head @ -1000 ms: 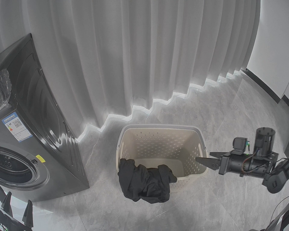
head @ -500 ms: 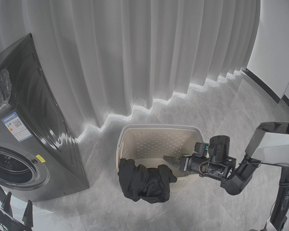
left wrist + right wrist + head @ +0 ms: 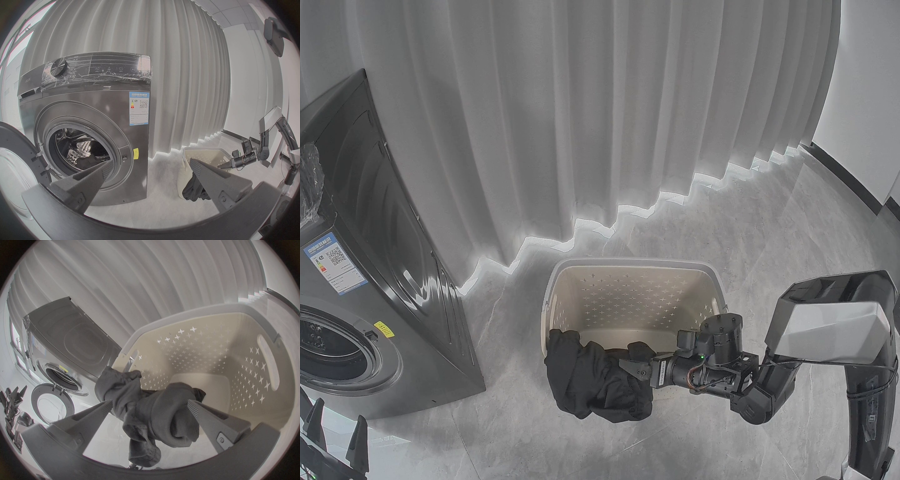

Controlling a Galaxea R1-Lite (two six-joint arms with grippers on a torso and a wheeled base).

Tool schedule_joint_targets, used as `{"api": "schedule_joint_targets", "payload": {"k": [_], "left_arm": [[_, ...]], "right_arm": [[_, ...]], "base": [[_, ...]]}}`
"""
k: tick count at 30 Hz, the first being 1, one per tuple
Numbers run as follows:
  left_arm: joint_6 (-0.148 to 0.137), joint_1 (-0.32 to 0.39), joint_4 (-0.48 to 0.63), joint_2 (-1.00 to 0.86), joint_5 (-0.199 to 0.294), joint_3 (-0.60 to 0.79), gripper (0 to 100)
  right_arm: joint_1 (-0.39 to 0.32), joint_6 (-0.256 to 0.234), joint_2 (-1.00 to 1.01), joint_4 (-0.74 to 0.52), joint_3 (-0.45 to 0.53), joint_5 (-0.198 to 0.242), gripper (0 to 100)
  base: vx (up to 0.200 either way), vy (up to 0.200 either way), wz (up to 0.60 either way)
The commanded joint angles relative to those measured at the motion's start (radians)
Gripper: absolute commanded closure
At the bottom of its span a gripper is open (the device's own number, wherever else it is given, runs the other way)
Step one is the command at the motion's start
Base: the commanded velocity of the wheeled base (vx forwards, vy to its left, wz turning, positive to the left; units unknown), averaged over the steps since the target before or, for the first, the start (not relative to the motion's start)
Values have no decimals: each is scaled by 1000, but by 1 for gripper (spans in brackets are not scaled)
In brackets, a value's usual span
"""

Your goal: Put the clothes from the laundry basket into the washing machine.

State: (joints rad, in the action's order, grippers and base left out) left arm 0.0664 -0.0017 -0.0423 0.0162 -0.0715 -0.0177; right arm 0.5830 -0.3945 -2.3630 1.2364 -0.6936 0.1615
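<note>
Over the basket's near rim: dark garment point(image 3: 600, 381) point(image 3: 150, 415) hangs draped. One part is bunched inside the laundry basket point(image 3: 637, 265) and the rest hangs down the outer wall toward the floor point(image 3: 737, 219). From the left wrist view it reads as a dark fold point(image 3: 195, 190) down the basket's side.

Right gripper point(image 3: 631, 369) point(image 3: 149, 404) is at the garment, arm coming in low from the basket's right side. Claw is wide. The fingers straddle the bunched cloth and are not clamped on it. Can't tell if either pad touches fabric.

Basket point(image 3: 200, 312) point(image 3: 200, 150) is cream plastic with star-shaped perforations and a handle slot in each end wall. It stands upright on the floor. The inside bottom is bare apart from that garment.

Washing machine point(image 3: 375, 250) point(image 3: 93, 109) point(image 3: 72, 337) stands to the left of the basket, well apart. Its door point(image 3: 15, 162) point(image 3: 51, 404) is swung fully open. Something dark sits in the drum point(image 3: 84, 156), can't tell what.

Left gripper point(image 3: 151, 163) point(image 3: 336, 428) is low in front of the machine, pointing past the drum opening toward the machine's right edge. Claw is wide, nothing in it.

Pleated white curtain point(image 3: 581, 112) runs behind both basket and machine.
</note>
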Motion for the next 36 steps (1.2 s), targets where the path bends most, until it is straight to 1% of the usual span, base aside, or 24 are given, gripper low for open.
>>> {"api": "schedule_joint_targets", "payload": {"k": [1,12,13,17,28,33,36], "left_arm": [[1,0,-1,-10,-1,16,0],[1,0,-1,-10,-1,16,0],[1,0,-1,-10,-1,16,0],[1,0,-1,-10,-1,16,0],[0,0,-1,-10,-1,16,0],[-2,0,-1,-10,-1,16,0],[-2,0,-1,-10,-1,16,0]], "right_arm": [[3,0,-27,0,8,0,0],[12,-1,-61,8,2,-2,0],[12,-1,-65,15,2,-2,100],[12,-1,-79,43,2,-2,100],[3,2,-62,51,13,-5,100],[12,5,24,187,86,3,100],[17,5,85,238,129,10,100]], "base": [[0,0,0],[0,0,0],[0,0,0],[0,0,0],[0,0,0],[0,0,0],[0,0,0]]}}
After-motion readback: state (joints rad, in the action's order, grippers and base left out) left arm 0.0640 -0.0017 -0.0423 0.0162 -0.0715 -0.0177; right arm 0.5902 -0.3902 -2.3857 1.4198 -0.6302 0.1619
